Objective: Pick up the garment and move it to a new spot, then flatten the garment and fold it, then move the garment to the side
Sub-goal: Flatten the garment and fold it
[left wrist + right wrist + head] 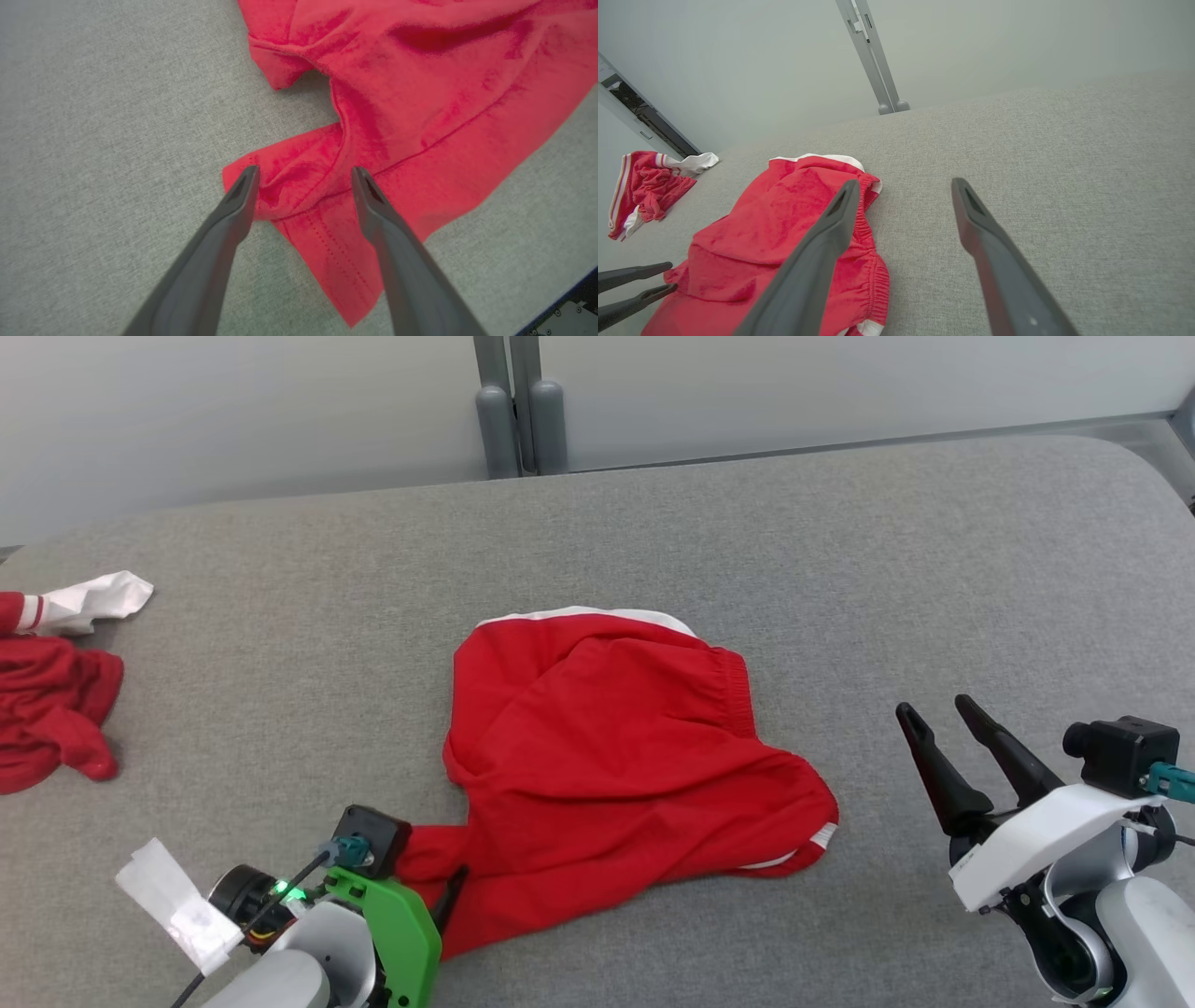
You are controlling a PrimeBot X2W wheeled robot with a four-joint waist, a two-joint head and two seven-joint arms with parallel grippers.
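Note:
The garment (616, 756), red shorts with white trim and an elastic waistband, lies crumpled in the middle of the grey fabric table (840, 569). My left gripper (439, 889) is at its near left corner. In the left wrist view that gripper (303, 175) stands open, its tips straddling a bunched hem corner of the garment (420, 93); I cannot tell whether they touch it. My right gripper (934, 707) is open over bare table, to the right of the cloth. From the right wrist, the right gripper (903, 186) points past the garment's (784, 224) waistband, and the left gripper (668, 279) shows at the lower left.
A second red and white garment (47, 709) lies heaped at the table's far left edge, with a white cloth end (98, 597) beside it. A grey post (518, 420) stands behind the table against the pale wall. The table's back right corner is rounded.

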